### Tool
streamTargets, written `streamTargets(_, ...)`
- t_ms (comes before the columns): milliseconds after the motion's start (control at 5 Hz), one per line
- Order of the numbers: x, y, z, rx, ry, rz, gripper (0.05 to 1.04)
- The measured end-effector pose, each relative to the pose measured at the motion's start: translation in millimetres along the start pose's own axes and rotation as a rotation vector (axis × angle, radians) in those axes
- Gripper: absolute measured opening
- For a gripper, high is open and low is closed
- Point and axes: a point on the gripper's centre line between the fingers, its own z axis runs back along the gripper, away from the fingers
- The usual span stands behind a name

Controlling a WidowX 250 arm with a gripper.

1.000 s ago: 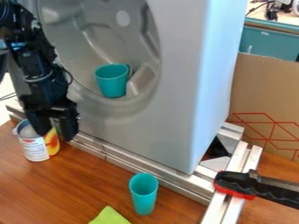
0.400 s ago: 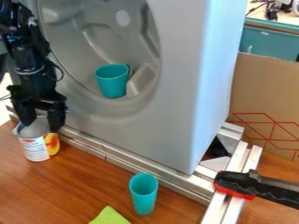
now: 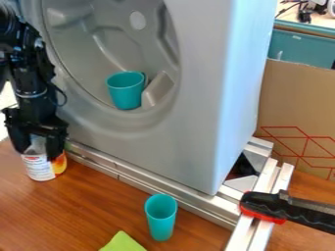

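And here's the giant of the scene, a grey machine casing (image 3: 196,122) up at 12 o'clock, its big round hollow opening toward 11. Under it spreads the brown wooden worktop (image 3: 85,211), sweeping across 6 o'clock. Over at 3 o'clock stands brown cardboard (image 3: 298,103) with red lines on it, and beyond that, toward 2 o'clock, a teal bin (image 3: 301,48). The black arm (image 3: 29,73) comes down through 10 o'clock, while metal rails (image 3: 150,184) run along the foot of the casing from 9 o'clock round to 5.

Now to the pincer (image 3: 38,153), just below 9 o'clock: it points down, parted wide, one finger on each side of the upper part of a can (image 3: 40,167). Whether either finger touches it, I can't tell from here. That can is at 8 o'clock, upright on the worktop near the rails, white label in front and an orange-yellow patch on its right.

Between 4 and 5, a black clamp handle (image 3: 307,210) with red at its end lies across the rails. At 6 o'clock a tall teal tumbler (image 3: 161,220) stands on the worktop; between 10 and 11, a teal cup (image 3: 126,93) sits inside the hollow. And smallest in sight, a lime-green cloth (image 3: 123,243) peeks in near half past 6.
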Motion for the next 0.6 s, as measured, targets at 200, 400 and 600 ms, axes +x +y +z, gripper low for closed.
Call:
streamTargets(200,2.5,-2.4,-5.6,-0.019,0.003,-0.013,1.000)
streamTargets(400,3.4,-2.7,-6.1,-0.017,-0.005,-0.019,1.000)
streamTargets(600,-2.6,0.2,-9.7,0.012,-0.003,-0.006,0.999)
